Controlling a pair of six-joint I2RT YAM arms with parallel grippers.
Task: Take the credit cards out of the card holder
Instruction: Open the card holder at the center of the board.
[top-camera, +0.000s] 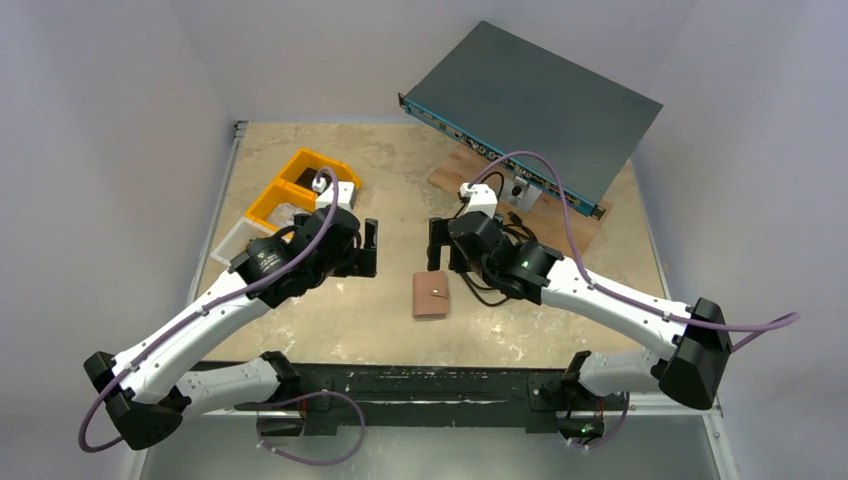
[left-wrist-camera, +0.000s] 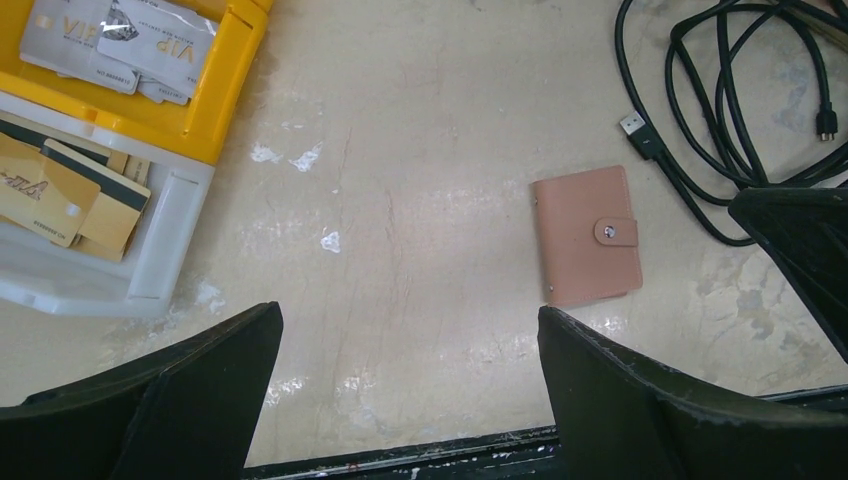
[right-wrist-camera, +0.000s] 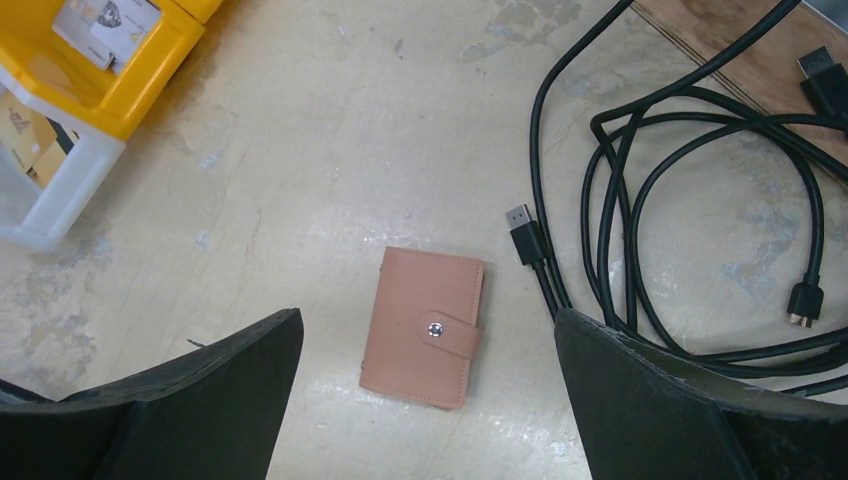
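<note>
A pale, marbled table (top-camera: 400, 180) stands between plain light walls, its surface scuffed with white marks. The card holder (top-camera: 431, 296) lies flat near the middle of the table, toward the near edge, folded shut. Its tan-brown outside faces up, and the strap is fastened over the edge by a small round snap stud (right-wrist-camera: 434, 327). Its inside is hidden.

The left tool (top-camera: 368, 248) and right tool (top-camera: 438, 243) face each other just beyond the holder. Neither touches it. In the right wrist view the holder (right-wrist-camera: 424, 327) shows between the two dark fingers of the right tool (right-wrist-camera: 428, 315), which are spread wide with nothing held. In the left wrist view the left tool (left-wrist-camera: 408, 312) is spread just as wide and also holds nothing. There the holder (left-wrist-camera: 587, 237) lies off toward its right finger.

Just beside the holder, on the right arm's side, are loops of black cable (right-wrist-camera: 620, 200), with one plug end (right-wrist-camera: 522, 227) near it.

Well apart on the left arm's side sit yellow bins (top-camera: 300, 180). One holds grey cards (left-wrist-camera: 150, 45) printed VIP. A white tray (left-wrist-camera: 170, 240) against that bin holds gold-coloured cards (left-wrist-camera: 60, 190).

At the far right a flat dark grey box (top-camera: 540, 100) rests tilted over a wooden board (top-camera: 470, 170).
</note>
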